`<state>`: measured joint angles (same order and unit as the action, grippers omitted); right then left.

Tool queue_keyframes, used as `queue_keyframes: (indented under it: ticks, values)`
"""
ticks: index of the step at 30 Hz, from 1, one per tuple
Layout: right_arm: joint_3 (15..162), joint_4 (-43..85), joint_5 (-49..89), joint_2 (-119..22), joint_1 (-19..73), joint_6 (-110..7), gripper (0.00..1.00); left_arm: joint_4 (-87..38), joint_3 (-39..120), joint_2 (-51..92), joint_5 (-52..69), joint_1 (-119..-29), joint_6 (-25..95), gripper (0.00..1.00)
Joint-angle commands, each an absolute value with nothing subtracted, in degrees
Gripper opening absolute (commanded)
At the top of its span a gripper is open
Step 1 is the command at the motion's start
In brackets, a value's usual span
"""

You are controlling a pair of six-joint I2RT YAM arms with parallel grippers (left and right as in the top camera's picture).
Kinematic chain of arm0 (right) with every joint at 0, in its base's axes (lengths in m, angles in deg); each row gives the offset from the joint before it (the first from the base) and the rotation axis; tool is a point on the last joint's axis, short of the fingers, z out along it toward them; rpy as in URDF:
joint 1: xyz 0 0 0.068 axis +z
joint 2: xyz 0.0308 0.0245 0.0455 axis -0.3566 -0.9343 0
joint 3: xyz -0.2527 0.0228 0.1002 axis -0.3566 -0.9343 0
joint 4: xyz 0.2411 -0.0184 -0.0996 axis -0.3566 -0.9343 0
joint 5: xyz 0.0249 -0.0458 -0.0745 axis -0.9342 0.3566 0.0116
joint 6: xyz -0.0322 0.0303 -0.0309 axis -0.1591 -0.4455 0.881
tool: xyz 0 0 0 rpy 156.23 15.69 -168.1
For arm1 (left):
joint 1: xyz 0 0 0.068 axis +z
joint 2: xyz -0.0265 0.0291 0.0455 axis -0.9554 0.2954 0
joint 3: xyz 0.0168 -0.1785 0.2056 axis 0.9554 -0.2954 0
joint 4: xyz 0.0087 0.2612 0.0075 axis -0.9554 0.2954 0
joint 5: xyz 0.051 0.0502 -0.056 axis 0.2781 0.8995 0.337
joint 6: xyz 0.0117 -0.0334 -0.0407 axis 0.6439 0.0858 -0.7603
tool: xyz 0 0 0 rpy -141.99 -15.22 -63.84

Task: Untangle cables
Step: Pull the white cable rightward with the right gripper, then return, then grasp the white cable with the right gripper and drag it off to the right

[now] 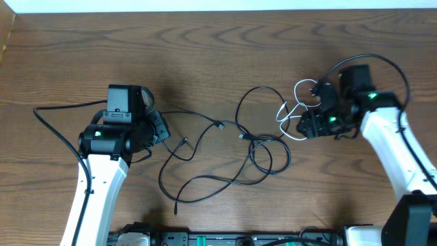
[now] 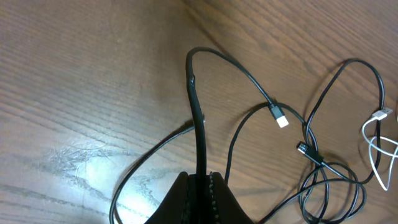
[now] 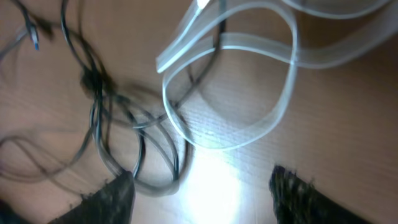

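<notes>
Dark wood-grain table [image 1: 205, 55], tangled thin black cables [image 1: 261, 87] and one looped white cable [image 1: 282, 113] across its middle.

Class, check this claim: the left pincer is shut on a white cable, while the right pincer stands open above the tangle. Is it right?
Not quite. The left pincer is shut on a black cable, not a white one; the left wrist view shows it. The white cable lies by the right pincer, which does stand open.
</notes>
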<state>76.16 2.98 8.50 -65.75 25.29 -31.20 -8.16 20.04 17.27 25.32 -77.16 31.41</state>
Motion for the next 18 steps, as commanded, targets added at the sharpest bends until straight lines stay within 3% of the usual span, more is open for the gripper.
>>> queue_keyframes:
  ticks: [1,8,12,14,15,17,18]
  values:
    - [69.8,9.8,8.3,-65.6,28.7,-25.9,0.64,-7.9,20.3,17.4,25.2,-77.3,32.4,0.08]
    - [58.9,26.1,8.6,-65.6,31.1,-18.6,0.66,-7.9,20.3,17.4,25.2,-77.3,32.4,0.08]
    - [54.3,33.4,10.4,-65.6,31.1,-18.6,0.60,-7.9,20.3,17.4,25.2,-77.3,32.4,0.08]
    - [52.8,35.3,12.0,-65.6,31.1,-18.6,0.53,-7.7,20.3,17.4,25.2,-77.3,32.4,0.07]
    - [51.8,36.6,12.0,-65.6,31.1,-18.8,0.40,-7.7,20.3,17.4,25.2,-77.3,32.4,0.08]
    - [51.6,37.7,12.1,-65.6,31.1,-21.1,0.27,-7.7,20.3,17.4,25.2,-77.3,32.4,0.08]
    - [51.6,38.5,12.3,-65.6,31.1,-22.2,0.16,-7.7,20.3,17.4,25.2,-77.3,32.4,0.07]
